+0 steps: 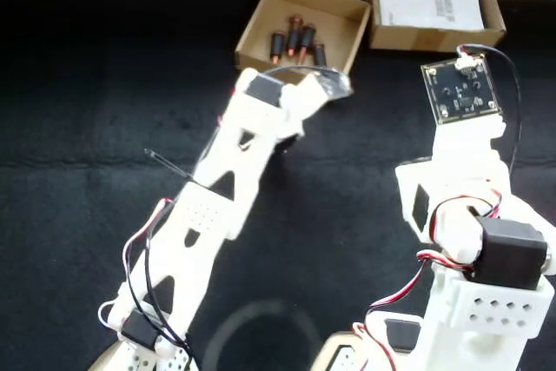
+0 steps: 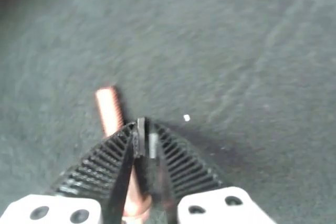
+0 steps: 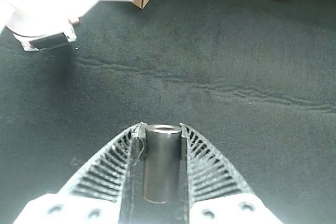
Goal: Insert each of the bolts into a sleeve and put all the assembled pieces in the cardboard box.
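1. Bolt (image 2: 107,109) of copper colour, lying under left pincer (image 2: 143,129) on dark worktop (image 2: 236,51).
2. Sleeve (image 3: 161,166) clamped between right pincer (image 3: 161,128) fingers.
3. Assembled pieces (image 1: 295,41) lying inside cardboard box (image 1: 256,28), at far edge.

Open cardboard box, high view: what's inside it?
Four copper bolts in dark sleeves lie side by side. The near wall of the box hides the floor strip behind it.
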Controlling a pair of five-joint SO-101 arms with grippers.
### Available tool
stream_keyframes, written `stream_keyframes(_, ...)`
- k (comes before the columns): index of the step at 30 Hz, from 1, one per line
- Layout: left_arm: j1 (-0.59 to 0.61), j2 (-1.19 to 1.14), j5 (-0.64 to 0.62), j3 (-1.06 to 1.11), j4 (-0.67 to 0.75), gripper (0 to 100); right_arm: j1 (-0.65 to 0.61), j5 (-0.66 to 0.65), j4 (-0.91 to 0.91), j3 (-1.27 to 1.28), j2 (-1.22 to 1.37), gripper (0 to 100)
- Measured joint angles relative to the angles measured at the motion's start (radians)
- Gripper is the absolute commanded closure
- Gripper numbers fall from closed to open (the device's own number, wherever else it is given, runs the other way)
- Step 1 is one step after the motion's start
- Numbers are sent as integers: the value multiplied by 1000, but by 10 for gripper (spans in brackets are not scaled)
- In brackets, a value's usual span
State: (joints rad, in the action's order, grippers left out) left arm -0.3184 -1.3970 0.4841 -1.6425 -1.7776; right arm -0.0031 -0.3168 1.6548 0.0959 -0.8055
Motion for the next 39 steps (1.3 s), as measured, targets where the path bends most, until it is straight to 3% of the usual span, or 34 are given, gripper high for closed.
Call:
stream_keyframes(4,26,0,-54,0,0,881,0,0,0,0,0,990)
stream_keyframes(16,37,9,-55,64,0,882,0,0,0,0,0,990)
stream_keyframes(21,34,9,-55,68,0,996,0,0,0,0,0,990)
stream_keyframes(31,23,28,2,147,0,992,0,0,0,0,0,990)
stream_keyframes(35,-3,69,6,203,0,992,0,6,-71,3,0,990)
stream_keyframes(39,-28,115,8,259,0,992,0,114,-198,3,0,990)
